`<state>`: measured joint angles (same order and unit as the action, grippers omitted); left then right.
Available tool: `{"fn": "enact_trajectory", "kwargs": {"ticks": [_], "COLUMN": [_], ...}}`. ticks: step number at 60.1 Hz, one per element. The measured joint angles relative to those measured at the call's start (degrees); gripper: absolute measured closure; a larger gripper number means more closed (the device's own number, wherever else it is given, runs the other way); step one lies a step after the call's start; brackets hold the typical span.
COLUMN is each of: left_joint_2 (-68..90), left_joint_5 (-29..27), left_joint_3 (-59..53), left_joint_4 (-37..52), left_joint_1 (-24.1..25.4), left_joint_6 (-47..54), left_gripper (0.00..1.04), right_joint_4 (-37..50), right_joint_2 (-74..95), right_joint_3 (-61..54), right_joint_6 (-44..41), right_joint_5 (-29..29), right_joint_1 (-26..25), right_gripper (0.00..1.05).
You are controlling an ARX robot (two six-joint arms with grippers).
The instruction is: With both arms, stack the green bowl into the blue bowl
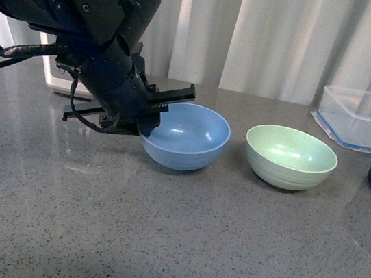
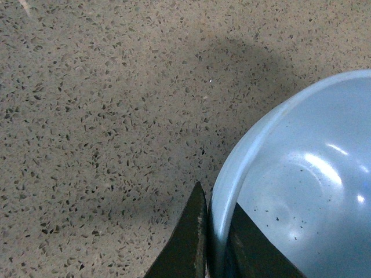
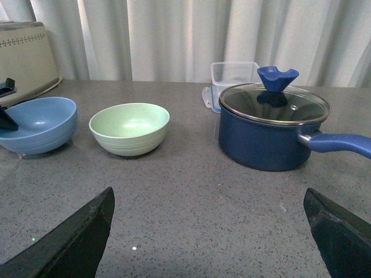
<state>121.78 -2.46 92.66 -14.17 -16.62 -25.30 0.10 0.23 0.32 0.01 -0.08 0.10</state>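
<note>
On the counter point(image 1: 156, 245) your left pincer point(image 2: 215, 202), clamped on the rim of the blue bowl point(image 1: 189, 136), could tip it; your right pincer point(image 3: 208, 200) gapes empty.

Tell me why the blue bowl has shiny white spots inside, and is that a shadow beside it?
Left wrist view: glare streaks inside the light blue round plastic bowl, probably light reflected from above; a dark shadow does fall on the speckled grey table beside it. Front view: smaller glints in that bowl. Right wrist view: the pale green round bowl gleams faintly inside.
</note>
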Motion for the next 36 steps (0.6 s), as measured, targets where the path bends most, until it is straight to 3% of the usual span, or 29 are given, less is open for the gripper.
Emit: {"fn": "enact_trajectory", "kwargs": {"ticks": [19,36], "left_joint_2": [3.13,3.23], "left_joint_5": [-1.03,-0.37], "left_joint_3": [4.48,4.55], "left_joint_4": [-2.08,-1.68], "left_joint_1": [-1.75,-1.77], "left_joint_6": [-0.44,-0.44], "left_gripper": [1.00,0.57], "right_joint_4": [0.00,0.00], "right_joint_2": [0.00,0.00], "right_joint_3": [0.00,0.00], "right_joint_6": [0.00,0.00], "right_joint_5": [0.00,0.00], "right_joint_1": [0.00,0.00], "right_gripper": [0.10,0.10]}}
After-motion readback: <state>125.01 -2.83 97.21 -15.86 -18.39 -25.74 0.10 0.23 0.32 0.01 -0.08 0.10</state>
